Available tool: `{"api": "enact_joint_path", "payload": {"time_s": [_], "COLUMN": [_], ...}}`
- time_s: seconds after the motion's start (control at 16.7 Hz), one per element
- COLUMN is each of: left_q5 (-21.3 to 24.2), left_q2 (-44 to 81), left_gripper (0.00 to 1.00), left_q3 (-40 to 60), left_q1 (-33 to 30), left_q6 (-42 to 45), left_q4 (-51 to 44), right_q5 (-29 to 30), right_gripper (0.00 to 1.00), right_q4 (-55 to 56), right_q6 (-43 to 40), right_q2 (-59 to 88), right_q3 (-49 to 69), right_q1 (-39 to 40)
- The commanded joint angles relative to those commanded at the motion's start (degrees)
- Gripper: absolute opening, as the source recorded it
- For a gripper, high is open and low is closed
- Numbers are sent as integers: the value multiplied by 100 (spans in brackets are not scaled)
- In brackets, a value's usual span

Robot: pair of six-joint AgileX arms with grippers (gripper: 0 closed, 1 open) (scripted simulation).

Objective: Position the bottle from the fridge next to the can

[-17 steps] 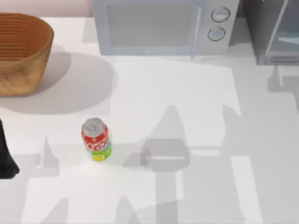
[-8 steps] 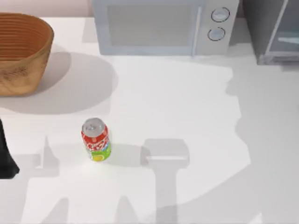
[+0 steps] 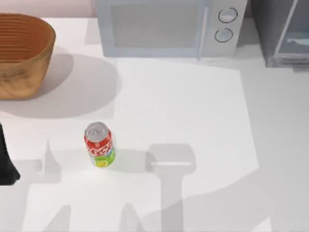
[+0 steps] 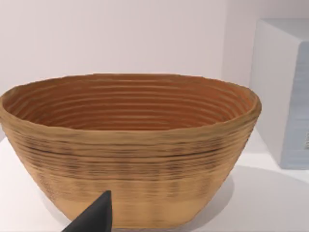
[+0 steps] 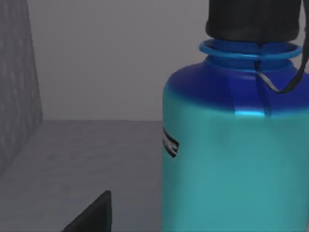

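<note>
A woven wicker basket (image 3: 21,53) is sitting at about ten o'clock on the table (image 3: 193,116), and the left arm (image 3: 6,159) is idling at the nine o'clock edge, its wrist camera facing that basket; whether its fingers are open cannot be told. The red drink can (image 3: 99,144) is standing upright at about eight o'clock, with bare table around it. A silver microwave (image 3: 169,26) is occupying twelve o'clock, and the grey fridge (image 3: 282,31) is sitting at two o'clock. In the right wrist view the teal bottle (image 5: 236,154) is standing upright on the fridge's grey shelf (image 5: 87,154), very near the camera; one dark fingertip (image 5: 94,215) is showing, and the grip cannot be judged. The bottle looks rigid, smooth and likely slippery, so its broad teal body seems the best hold, below the blue shoulder.
</note>
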Motion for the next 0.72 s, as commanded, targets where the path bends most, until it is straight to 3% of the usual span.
{"api": "enact_joint_path", "payload": {"time_s": [0.24,0.72], "left_q5": [0,0], "left_q2": [0,0], "left_gripper": [100,100], "left_q3": [0,0], "left_q1": [0,0], "left_q6": [0,0], "left_q4": [0,0], "right_q5": [34,158], "right_gripper": [100,100], "right_q4": [-114,-886], "right_q6": [-3,-9], "right_q2": [100,820], "right_q3": [199,1707], "right_q1": [38,148]}}
